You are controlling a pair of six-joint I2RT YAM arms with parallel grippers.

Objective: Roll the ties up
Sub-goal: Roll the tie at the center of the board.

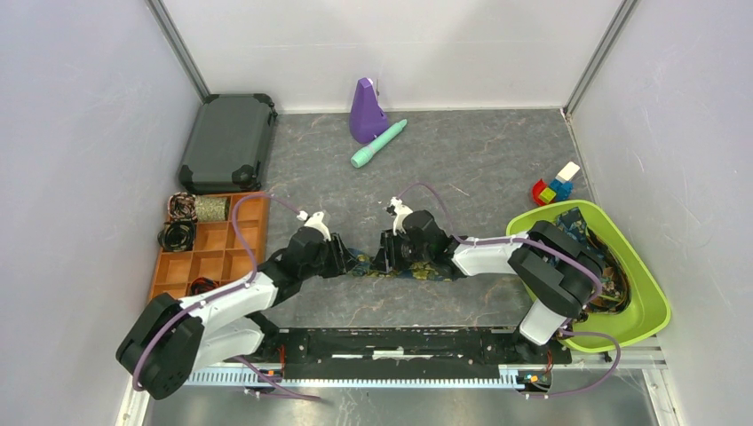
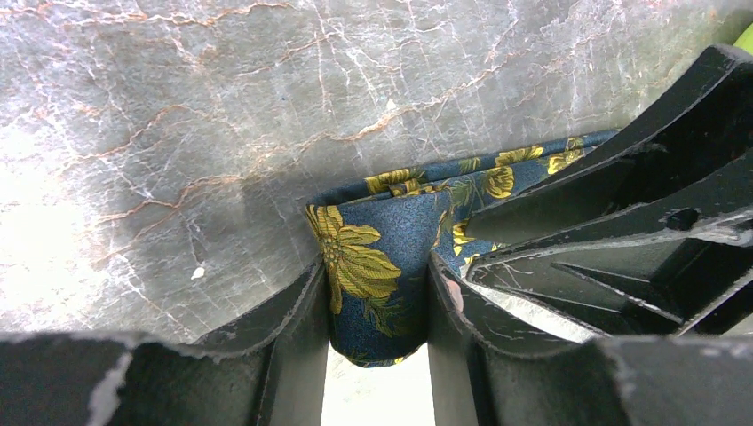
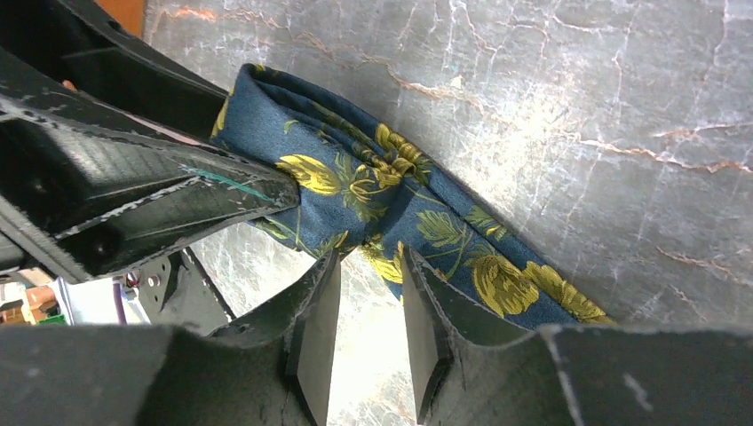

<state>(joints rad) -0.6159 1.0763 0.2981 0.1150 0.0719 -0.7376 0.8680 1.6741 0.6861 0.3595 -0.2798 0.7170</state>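
Your open floor lies beyond the green basket [image 1: 653, 306], toward the back wall. That bare marble holds only a purple cone [image 1: 364, 111] and a teal cylinder [image 1: 378, 145]. Walls close off three sides, and the basket itself sits against the right one. Some coloured blocks [image 1: 555, 188] stand just behind it.

The basket holds a heap of loose ties [image 1: 586, 226], partly covered by your right arm. Far to its left, an orange tray [image 1: 222, 257] carries three small coils in its back compartments. A fourth thing in a front compartment is half hidden by the left arm. A black case [image 1: 229, 142] lies behind the tray.

The navy floral tie [image 1: 364, 268] lies flat on the table left of the basket. Its folded end is upright in your left gripper.

Your left gripper [image 1: 348, 262] has closed its fingers [image 2: 293, 311] on that fold, both pads touching the cloth.

The right gripper [image 1: 384, 259] has its fingers [image 3: 311, 328] a little apart, with the tie's edge at the tips. You cannot tell whether they pinch it.

How far the tie runs under the right arm is hidden.
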